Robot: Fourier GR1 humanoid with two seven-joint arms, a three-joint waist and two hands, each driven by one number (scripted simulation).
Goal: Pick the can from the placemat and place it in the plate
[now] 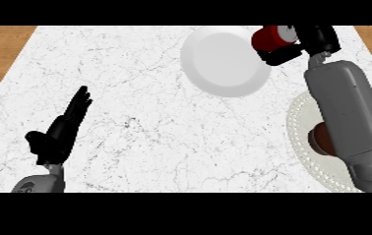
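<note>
While there is only the head view to go on, it shows enough: right hand (309, 44) has its fingers curled round the can (274, 38), holding it off the counter just beside the right rim of the plate (222, 62), not yet over it. Can is red with a pale end, tipped on its side in the grasp. My read: small, stiff, light, smooth-walled so likely slippery; side wall mid-height is the sensible place to hold, and that looks like where the fingers sit. Plate is white and bare. Placemat (309, 150) is pale, round and lacy-edged, lower right, mostly under the right forearm. Left hand (62, 126) rests at lower left, fingers straight and released, holding nothing. Count: one can, one plate, one placemat, one brown object on it, two hands. Counter (160, 131) is white marble.
</note>
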